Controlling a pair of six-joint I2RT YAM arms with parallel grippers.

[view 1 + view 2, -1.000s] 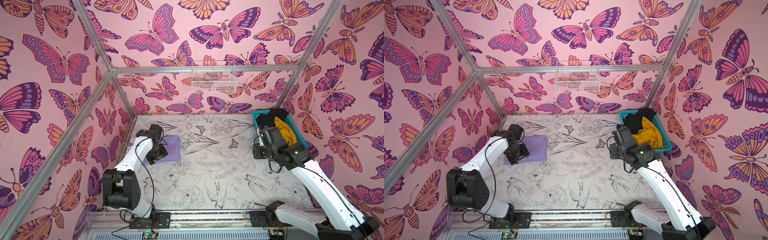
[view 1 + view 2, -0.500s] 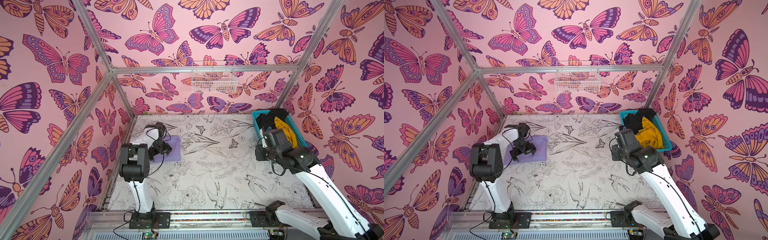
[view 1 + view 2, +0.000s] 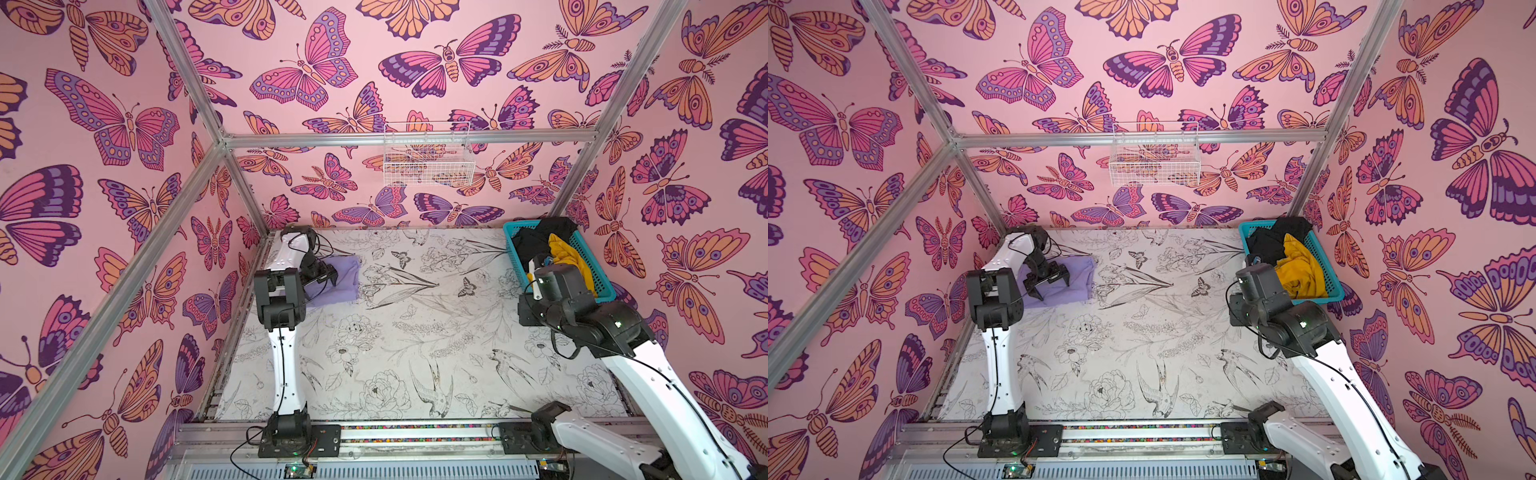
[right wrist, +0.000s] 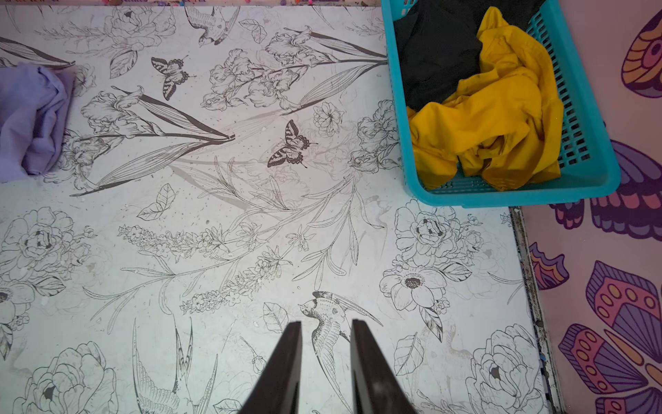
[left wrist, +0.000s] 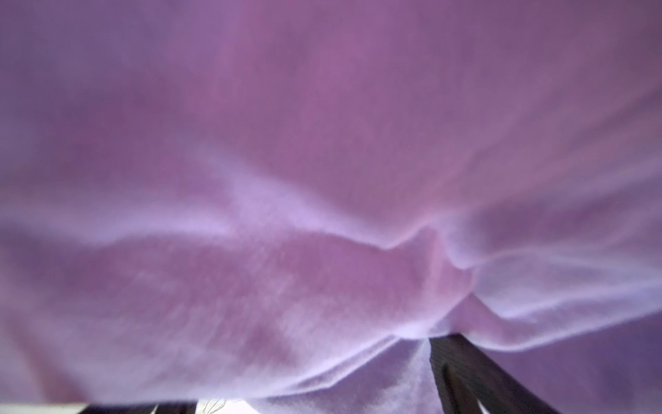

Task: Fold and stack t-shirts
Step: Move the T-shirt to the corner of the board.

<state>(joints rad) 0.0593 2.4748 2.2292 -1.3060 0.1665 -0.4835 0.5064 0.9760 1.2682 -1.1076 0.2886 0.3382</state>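
Hovering high over the table (image 3: 415,353) on the right side, my right gripper (image 4: 326,324) points down. Its jaws are parted by a narrow slit, with nothing in them, only table showing through.

Further back on the left, my left gripper (image 3: 322,279) (image 3: 1052,286) is let go, jaws spread wide, hanging right over the purple shirt (image 3: 343,278) (image 3: 1077,276). The left wrist view is all purple cloth (image 5: 322,143), blurred and very close, with two dark fingers (image 5: 465,376) poking in at the edge. I can't tell whether the tips touch the cloth.

That shirt lies flat on the table's far left, close to the left wall, folded into a compact block. It looks nearly square in both top views, so I can't call a long axis. Its rounded, bunched fold faces right, towards the basket (image 4: 591,143), as the right wrist view shows (image 4: 32,118). No neck or sleeve shows.

Across on the far right, the teal basket (image 3: 602,291) (image 3: 1335,291) sits against the right wall, well apart from the purple shirt, its long axis running near to far. The yellow shirt (image 3: 561,253) (image 3: 1300,270) (image 4: 501,118) is crumpled in its nearer part. The black shirt (image 3: 532,241) (image 3: 1266,245) (image 4: 437,53) is bundled in the farther part, spilling over the far rim.

Farthest off, a white wire rack (image 3: 428,166) hangs on the back wall.

Count: three shirts, one of each colour, one on the table and two in the basket. One basket, one rack, two grippers.
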